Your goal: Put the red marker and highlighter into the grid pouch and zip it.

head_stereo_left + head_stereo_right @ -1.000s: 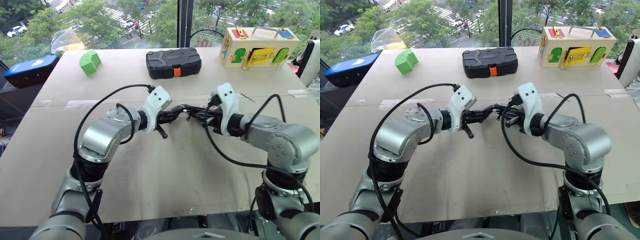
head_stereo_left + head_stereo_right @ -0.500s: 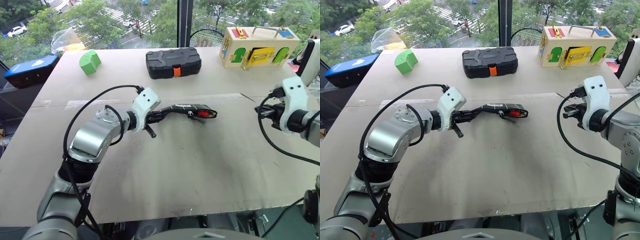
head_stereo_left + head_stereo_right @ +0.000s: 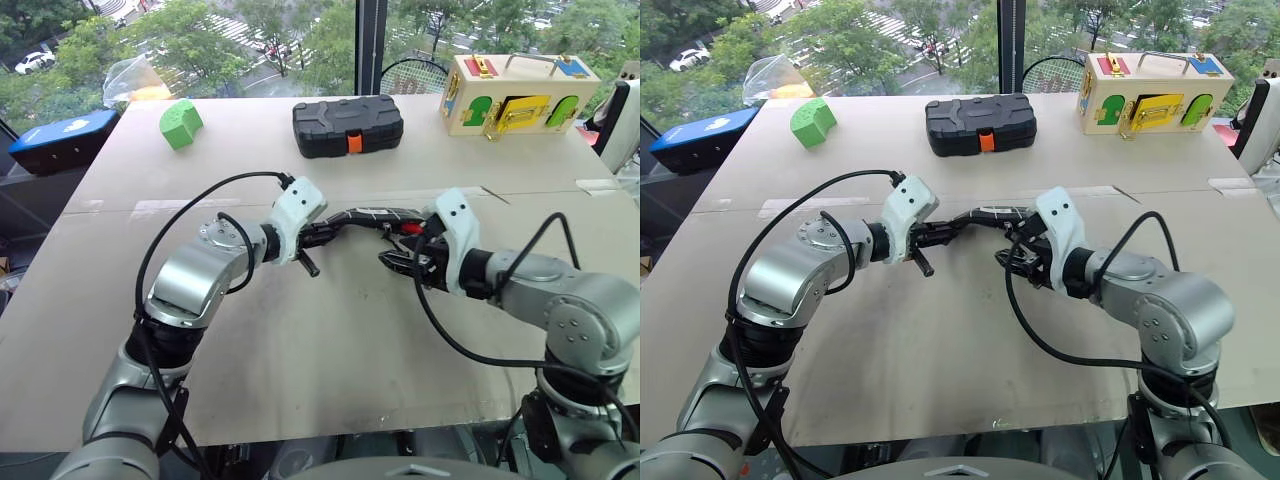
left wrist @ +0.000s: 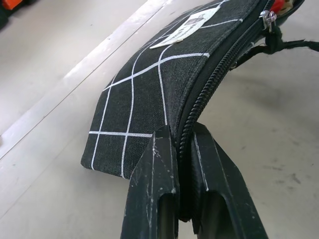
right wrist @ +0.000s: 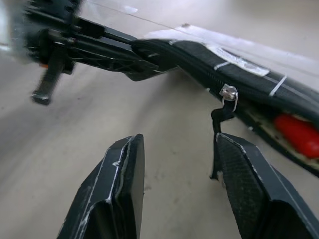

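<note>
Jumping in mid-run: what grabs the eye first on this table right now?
The grid pouch, held off the table at mid-table: the left gripper is shut on its end. The zipper is partly open, with the red marker showing inside. The right gripper is open just under the zipper pull cord. The black case sits untouched behind.

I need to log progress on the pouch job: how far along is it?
Done: the red marker lies inside the grid pouch; the highlighter can't be seen. In hand: the left hand pinches the pouch's end, while the open right hand brackets the zipper pull cord. Left: the mouth by the marker gapes, so the zipping remains.
</note>
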You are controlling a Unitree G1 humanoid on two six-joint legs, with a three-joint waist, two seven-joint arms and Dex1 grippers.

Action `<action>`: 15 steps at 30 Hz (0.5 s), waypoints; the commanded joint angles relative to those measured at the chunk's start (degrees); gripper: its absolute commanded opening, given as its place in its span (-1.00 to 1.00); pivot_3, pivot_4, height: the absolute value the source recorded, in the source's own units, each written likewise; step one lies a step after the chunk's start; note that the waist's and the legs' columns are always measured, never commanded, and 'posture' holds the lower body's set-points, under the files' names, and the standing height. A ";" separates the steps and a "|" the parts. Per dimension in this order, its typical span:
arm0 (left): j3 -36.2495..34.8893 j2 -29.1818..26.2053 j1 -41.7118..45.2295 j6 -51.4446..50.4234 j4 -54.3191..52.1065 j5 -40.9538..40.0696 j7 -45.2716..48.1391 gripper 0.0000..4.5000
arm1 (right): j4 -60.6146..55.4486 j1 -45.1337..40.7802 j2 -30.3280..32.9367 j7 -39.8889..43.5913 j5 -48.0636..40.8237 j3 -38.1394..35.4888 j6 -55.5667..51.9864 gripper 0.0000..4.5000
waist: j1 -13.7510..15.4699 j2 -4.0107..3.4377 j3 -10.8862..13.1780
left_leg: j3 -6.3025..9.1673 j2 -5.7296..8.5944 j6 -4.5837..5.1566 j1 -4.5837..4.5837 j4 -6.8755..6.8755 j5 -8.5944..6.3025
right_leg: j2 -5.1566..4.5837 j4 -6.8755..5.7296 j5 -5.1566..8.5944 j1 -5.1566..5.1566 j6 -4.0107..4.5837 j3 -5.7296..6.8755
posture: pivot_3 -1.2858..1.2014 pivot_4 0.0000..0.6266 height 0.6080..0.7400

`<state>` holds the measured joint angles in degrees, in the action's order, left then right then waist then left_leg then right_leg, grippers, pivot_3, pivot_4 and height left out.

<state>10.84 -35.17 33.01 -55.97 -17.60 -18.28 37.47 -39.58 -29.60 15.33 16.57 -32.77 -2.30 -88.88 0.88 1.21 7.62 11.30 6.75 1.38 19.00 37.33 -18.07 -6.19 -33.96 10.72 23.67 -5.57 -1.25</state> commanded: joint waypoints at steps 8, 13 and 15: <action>-0.04 -0.09 -0.53 0.00 -4.43 -0.26 -0.21 -1.00 | 9.37 -4.30 -2.05 -3.72 5.62 5.19 8.54 0.03 | -0.18 -0.02 0.01 | -0.03 0.00 0.00 -0.04 -0.04 0.00 | 0.02 0.00 0.00 0.01 0.00 -0.02 | 0.03 -0.52 1.00; -0.16 -0.06 -1.01 -0.55 -5.44 -0.43 -0.50 -1.00 | 12.27 -4.89 -4.96 -5.12 6.53 4.39 10.29 0.03 | -0.25 -0.02 0.01 | -0.03 0.00 0.00 -0.04 -0.05 0.00 | 0.03 0.01 0.00 0.01 0.00 -0.02 | 0.03 -0.52 1.00; -0.22 -0.05 -1.20 -0.77 -5.82 -0.51 -0.57 -1.00 | 13.50 -4.89 -6.08 -6.35 7.39 3.90 10.94 -0.21 | -0.25 -0.02 0.01 | -0.03 0.00 0.00 -0.04 -0.05 0.00 | 0.03 0.00 0.00 0.01 0.00 -0.02 | 0.03 -0.52 1.00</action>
<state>11.46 -35.23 31.50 -56.99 -19.82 -18.25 37.03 -25.82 -33.24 10.07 11.46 -26.24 2.92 -79.67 0.63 1.18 7.63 11.27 6.75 1.37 18.96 37.28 -18.06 -6.16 -33.95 10.72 23.68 -5.57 -1.26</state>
